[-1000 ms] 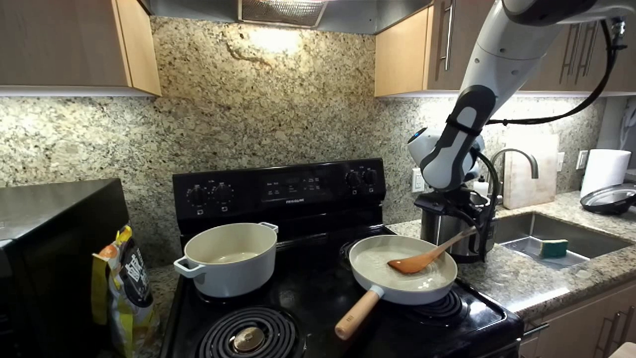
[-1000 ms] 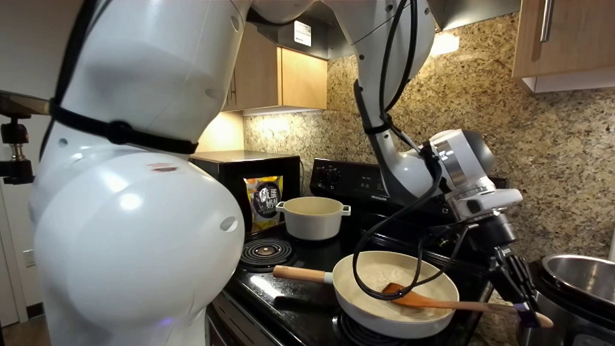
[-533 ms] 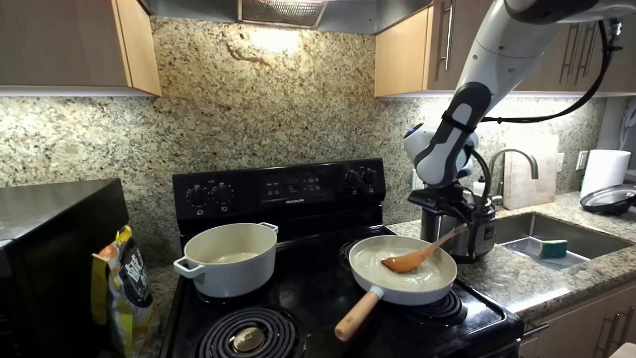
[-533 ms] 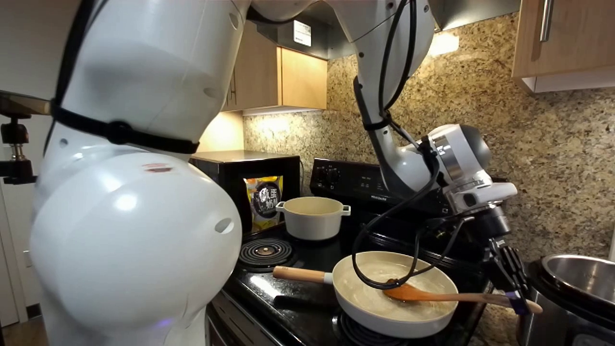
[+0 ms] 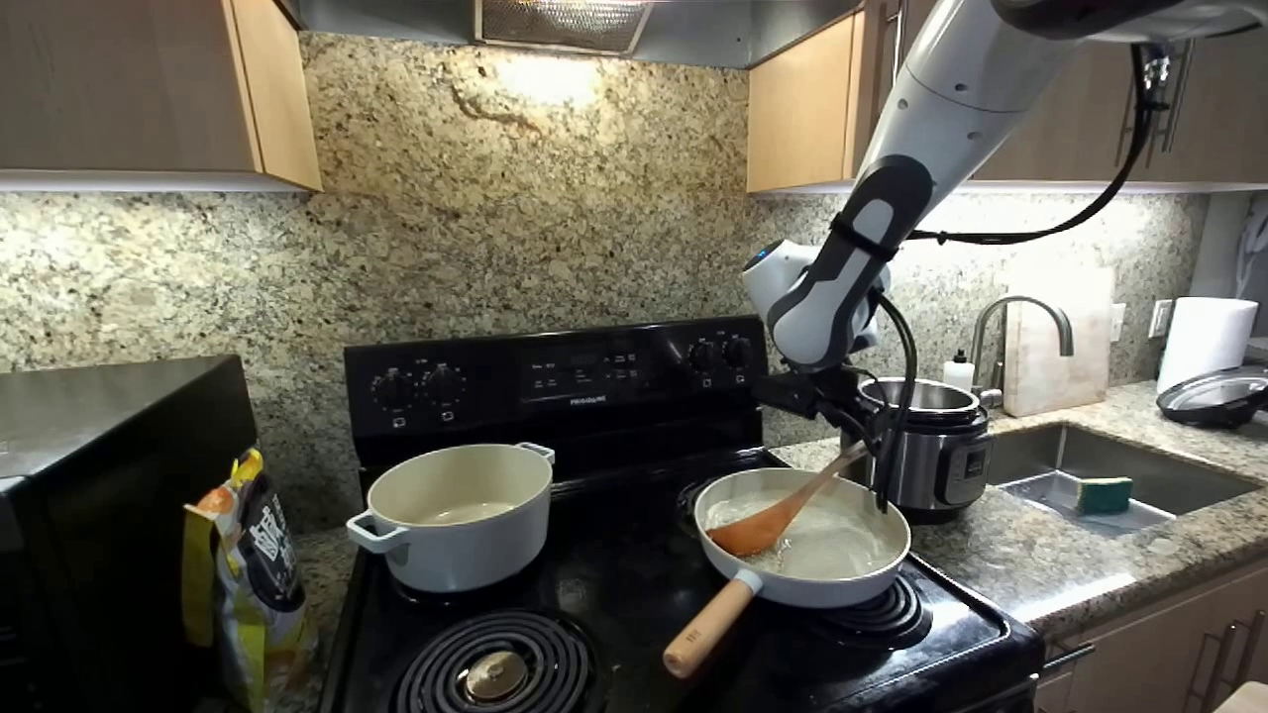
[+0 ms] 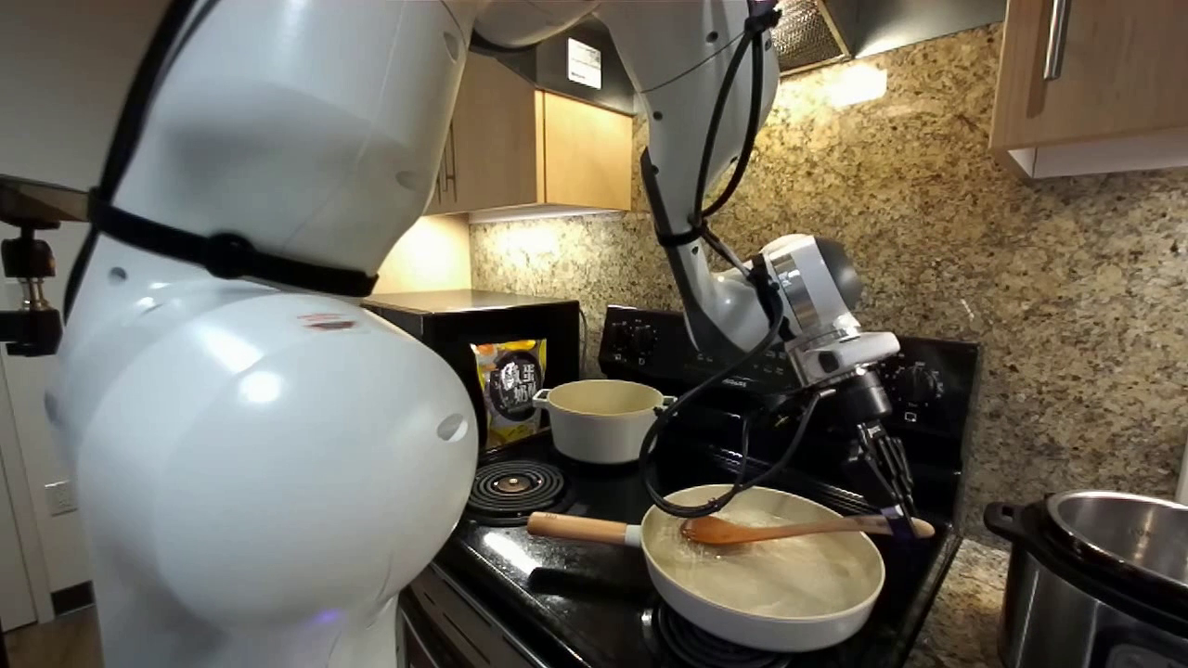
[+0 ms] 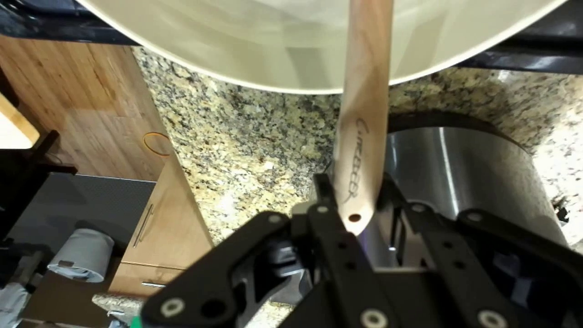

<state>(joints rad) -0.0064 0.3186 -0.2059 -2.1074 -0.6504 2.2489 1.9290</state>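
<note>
Gripper [image 7: 357, 193] is clamped on 1 wooden spoon [image 7: 365, 105] near its handle end. Spoon head is inside pan [image 6: 770, 631], which holds clear liquid [image 5: 837, 545]; handle crosses pan's rim, gripper just outside it. In an exterior view: pot [image 5: 466, 550] left of pan, steel cooker [image 5: 911, 470] behind-right of pan.

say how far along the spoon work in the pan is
Done: the claw is shut on the wooden spoon. In hand: its head is down in the pan, in what looks like clear liquid. Remaining, probably: lifting the spoon out and letting go, neither yet done; any further stirring can't be judged.
</note>
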